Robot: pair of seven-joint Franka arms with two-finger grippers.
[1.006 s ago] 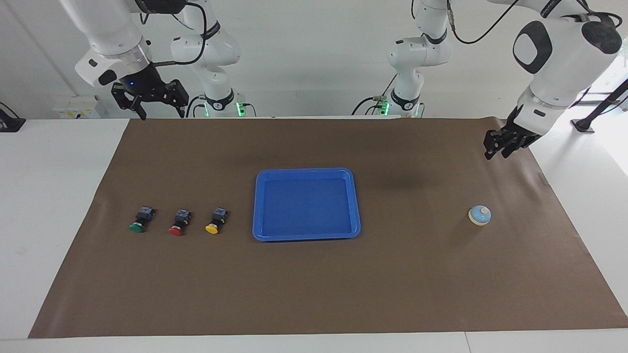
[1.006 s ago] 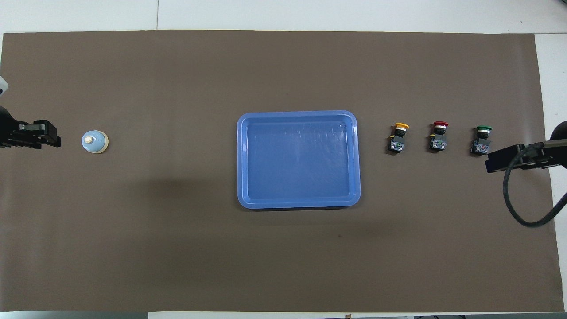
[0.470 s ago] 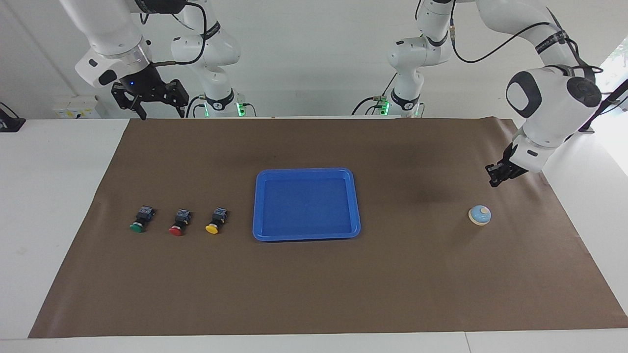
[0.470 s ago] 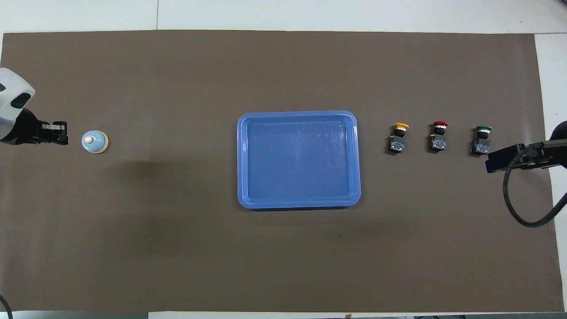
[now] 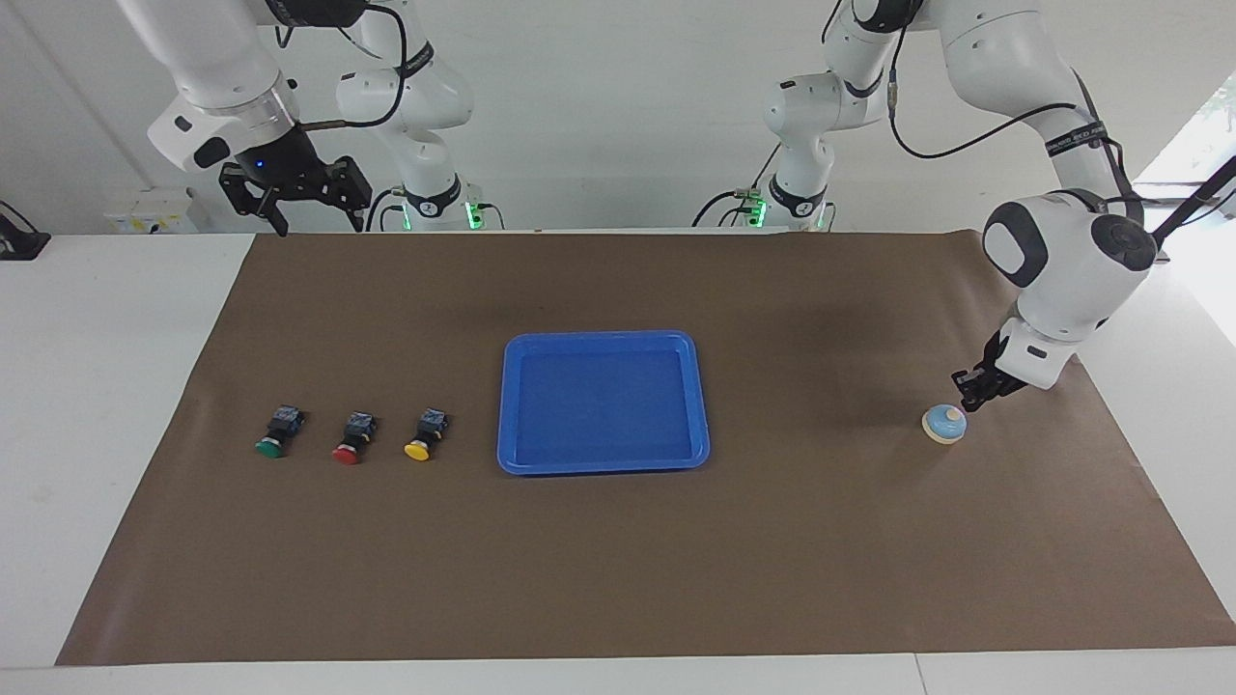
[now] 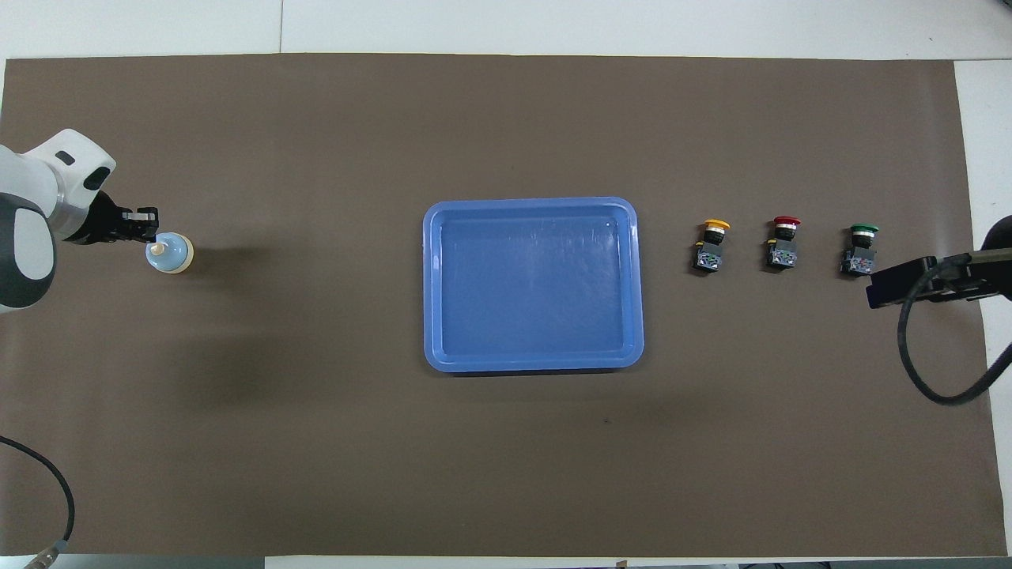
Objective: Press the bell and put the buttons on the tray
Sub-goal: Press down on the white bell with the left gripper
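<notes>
Facing view: the left gripper, fingertips pinched together and empty, hangs just above the bell, which sits on the brown mat toward the left arm's end of the table. The right gripper waits high with jaws spread wide. The blue tray lies mid-table, empty.

Overhead view: the green button, red button and yellow button lie on their sides in a row beside the tray, toward the right arm's end. The bell probably needs only a light tap on its cream knob. The buttons look light, rigid and prone to rolling; their squarish black bodies seem the best grip.
</notes>
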